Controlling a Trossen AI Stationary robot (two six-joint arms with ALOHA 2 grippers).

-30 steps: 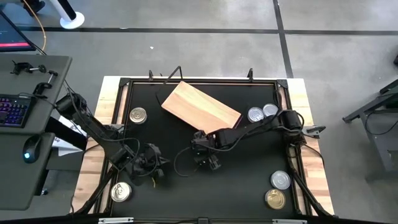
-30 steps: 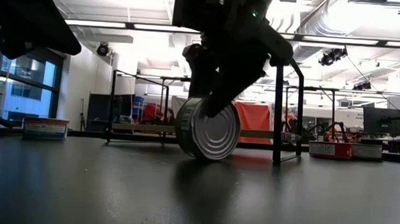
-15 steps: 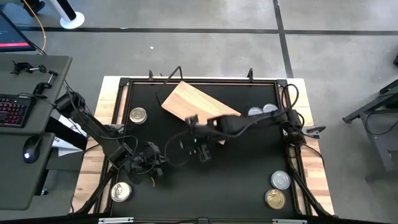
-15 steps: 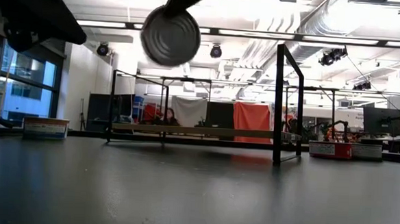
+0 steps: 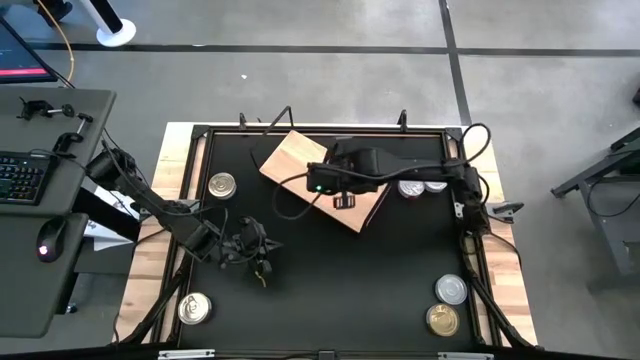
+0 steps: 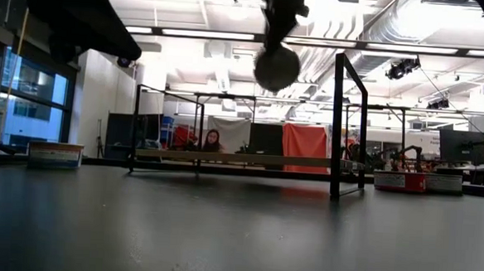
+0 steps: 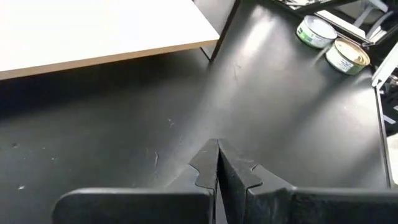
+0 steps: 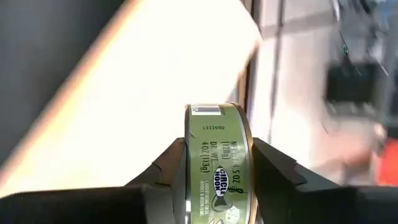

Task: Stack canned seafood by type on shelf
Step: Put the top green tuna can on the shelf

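Because the tin [image 8: 214, 165] has to land flat on the shelf [image 5: 300, 160], we carry it on edge, clamped between the two fingers of the right gripper [image 8: 214, 180], whose pads press its lid and base while the green label faces the wrist camera. Just beyond the fingertips lies the pale face of the shelf, so the tin hangs over it, not yet set down; the low view shows it well clear of the table [image 5: 400, 260]. Our right arm reaches in from its side, raised high over the shelf's right end. We judge the wrist must roll before release. Farther off, our left gripper [image 7: 217, 163] waits with fingers pressed together and empty; past its tips lie bare tabletop, the shelf's edge, and two tins [image 7: 331, 43] near the far corner.
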